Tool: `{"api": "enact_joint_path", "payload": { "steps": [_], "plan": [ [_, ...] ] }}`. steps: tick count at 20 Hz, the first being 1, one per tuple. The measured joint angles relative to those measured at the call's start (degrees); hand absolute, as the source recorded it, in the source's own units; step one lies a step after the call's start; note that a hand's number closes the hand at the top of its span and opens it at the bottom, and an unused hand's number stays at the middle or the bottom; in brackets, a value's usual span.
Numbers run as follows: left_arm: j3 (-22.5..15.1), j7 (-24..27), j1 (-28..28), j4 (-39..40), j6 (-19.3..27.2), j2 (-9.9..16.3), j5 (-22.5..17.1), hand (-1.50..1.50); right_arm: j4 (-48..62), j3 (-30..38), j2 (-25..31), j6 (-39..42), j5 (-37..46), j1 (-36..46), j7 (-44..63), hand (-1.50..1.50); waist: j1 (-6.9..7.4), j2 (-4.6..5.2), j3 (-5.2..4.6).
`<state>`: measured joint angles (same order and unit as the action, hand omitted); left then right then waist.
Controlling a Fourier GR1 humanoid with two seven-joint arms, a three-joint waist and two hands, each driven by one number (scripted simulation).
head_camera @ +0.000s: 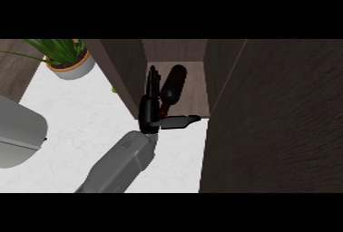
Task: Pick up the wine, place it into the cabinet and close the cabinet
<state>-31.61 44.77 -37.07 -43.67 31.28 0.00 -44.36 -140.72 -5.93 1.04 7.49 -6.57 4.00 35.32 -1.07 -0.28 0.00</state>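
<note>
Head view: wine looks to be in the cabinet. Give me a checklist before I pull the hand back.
1. Wine bottle inside the cabinet: ok.
2. Bottle standing steady: not ok.
3. Left hand open, fingers straight beside the bottle: ok.
4. Hand apart from the bottle: cannot tell.
5. Hand outside the cabinet opening: not ok.
6. Cabinet door closed: not ok.

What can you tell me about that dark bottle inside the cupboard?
The wine bottle is dark, nearly black, with a rounded base and a reddish neck. It appears to lie inside the open cabinet, on its brown wooden floor. The robot's hand is right beside it, fingers straight along its left side, thumb stretched out below it.
</note>
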Motion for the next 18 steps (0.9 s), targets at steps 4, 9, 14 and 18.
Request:
{"api": "enact_joint_path", "payload": {
  "steps": [4,9,14,18],
  "plan": [
    [-4.6,-2.0,5.5,-9.9,5.2,0.0,1.9,-1.50,-0.3,0.7,0.5,-0.3,0.2,-0.6,0.1,-1.50,0.69,-0.01,0.01],
    [-8.5,-4.7,12.8,-22.6,9.4,0.7,5.2,-1.50,-0.6,1.1,0.9,-0.9,0.3,0.2,1.3,-1.50,1.15,-0.02,0.01],
    [-12.3,-8.1,21.1,-35.9,14.2,4.1,9.1,-1.50,-0.3,2.6,1.6,-0.3,0.3,-0.3,0.1,-1.50,1.35,0.01,0.02],
    [-14.4,-11.0,26.4,-45.0,17.7,7.0,12.6,-1.50,0.2,2.4,1.3,-0.6,0.5,0.4,-0.1,-1.50,1.36,0.07,0.02]
  ]
}}
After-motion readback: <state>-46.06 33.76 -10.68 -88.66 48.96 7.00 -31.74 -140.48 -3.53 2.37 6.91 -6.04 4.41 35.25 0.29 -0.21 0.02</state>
